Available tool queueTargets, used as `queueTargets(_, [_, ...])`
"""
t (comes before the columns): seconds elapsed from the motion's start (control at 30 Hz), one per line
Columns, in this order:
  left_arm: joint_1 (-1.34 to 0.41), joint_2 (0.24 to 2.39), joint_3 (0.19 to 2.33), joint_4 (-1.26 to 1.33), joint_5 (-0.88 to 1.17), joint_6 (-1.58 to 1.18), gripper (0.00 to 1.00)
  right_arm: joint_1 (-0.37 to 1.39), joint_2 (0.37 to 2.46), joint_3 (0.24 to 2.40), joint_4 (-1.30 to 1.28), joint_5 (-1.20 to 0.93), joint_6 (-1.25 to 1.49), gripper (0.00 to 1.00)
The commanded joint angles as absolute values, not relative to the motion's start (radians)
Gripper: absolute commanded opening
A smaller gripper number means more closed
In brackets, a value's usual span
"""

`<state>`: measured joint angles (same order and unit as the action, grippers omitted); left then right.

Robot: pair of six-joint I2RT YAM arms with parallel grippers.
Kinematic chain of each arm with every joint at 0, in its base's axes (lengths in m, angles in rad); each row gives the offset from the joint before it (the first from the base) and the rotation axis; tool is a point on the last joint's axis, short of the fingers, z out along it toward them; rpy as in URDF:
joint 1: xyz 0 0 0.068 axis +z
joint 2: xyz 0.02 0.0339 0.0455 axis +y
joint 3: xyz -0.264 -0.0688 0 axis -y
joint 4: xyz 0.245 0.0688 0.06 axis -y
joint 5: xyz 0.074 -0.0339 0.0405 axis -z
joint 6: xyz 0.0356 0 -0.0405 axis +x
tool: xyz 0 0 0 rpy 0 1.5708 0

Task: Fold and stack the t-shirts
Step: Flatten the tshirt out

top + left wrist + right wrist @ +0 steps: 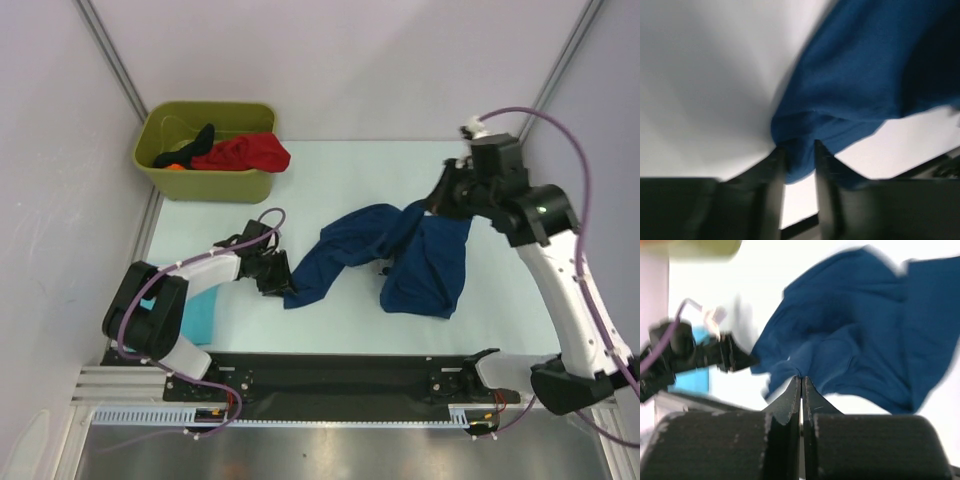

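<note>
The pale bench carries a soft navy blue cloth t-shirt in its middle, light and floppy. Hold it by the edges. The left gripper pinches its nine o'clock end, and the right gripper pinches at two o'clock.

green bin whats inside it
The bin holds a red tee spilling over its front rim, a black cloth and a bit of something orange. Whatever lies beneath them is covered.
</note>
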<state>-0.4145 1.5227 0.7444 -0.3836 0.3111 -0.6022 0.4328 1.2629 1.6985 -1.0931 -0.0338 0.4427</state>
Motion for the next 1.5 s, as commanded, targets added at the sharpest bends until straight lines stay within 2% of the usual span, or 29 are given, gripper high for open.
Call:
queueTargets(0.0, [-0.422, 1.575, 0.784, -0.394, 0.255, -0.525, 0.3, 0.301, 1.177, 1.733, -1.132, -0.011, 0.434, 0.0])
queueTargets(0.03, [-0.419, 1.577, 0.796, -0.414, 0.233, -0.514, 0.21, 0.272, 1.174, 1.739, -1.14, -0.009, 0.428, 0.0])
queueTargets(0.07, [-0.419, 1.56, 0.828, -0.463, 0.172, -0.497, 0.0, 0.208, 1.166, 1.746, -1.138, -0.006, 0.42, 0.0])
queueTargets(0.17, [-0.419, 1.49, 0.912, -0.553, 0.068, -0.482, 0.0, 0.097, 1.176, 1.747, -1.103, 0.0, 0.423, 0.0])
queueTargets(0.33, [-0.419, 1.367, 1.24, -0.635, -0.061, -0.422, 0.0, -0.083, 1.259, 1.721, -0.85, 0.038, 0.482, 0.0])
queueTargets(0.47, [-0.414, 1.439, 1.533, -0.614, -0.136, -0.251, 0.0, -0.146, 1.399, 1.9, -0.732, 0.089, 0.443, 0.0])
queueTargets(0.5, [-0.414, 1.463, 1.662, -0.597, -0.144, -0.151, 0.0, -0.153, 1.419, 1.931, -0.669, 0.087, 0.439, 0.0])
queueTargets(0.6, [-0.414, 1.538, 1.84, -0.519, -0.193, -0.013, 0.0, -0.179, 1.497, 2.051, -0.542, 0.034, 0.423, 0.0])
queueTargets(0.9, [-0.413, 1.606, 2.135, -0.336, -0.223, 0.179, 0.0, -0.29, 1.588, 2.338, -0.379, -0.058, 0.486, 0.0])
queueTargets(1.07, [-0.413, 1.554, 2.143, -0.331, -0.195, 0.187, 0.0, -0.308, 1.453, 2.234, -0.324, -0.048, 0.453, 0.0])
queueTargets(1.17, [-0.414, 1.432, 1.973, -0.213, -0.12, 0.193, 0.0, -0.31, 1.315, 2.07, -0.334, 0.0, 0.391, 0.0])
queueTargets(1.2, [-0.414, 1.392, 1.831, -0.162, -0.103, 0.198, 0.0, -0.31, 1.281, 2.022, -0.336, 0.029, 0.377, 0.0])
queueTargets(1.27, [-0.414, 1.296, 1.715, -0.076, -0.075, 0.206, 0.0, -0.31, 1.175, 1.88, -0.316, 0.057, 0.351, 0.0])
queueTargets(1.47, [-0.414, 1.172, 1.574, -0.005, -0.216, 0.137, 0.0, -0.311, 1.121, 1.868, -0.301, 0.095, 0.362, 0.0])
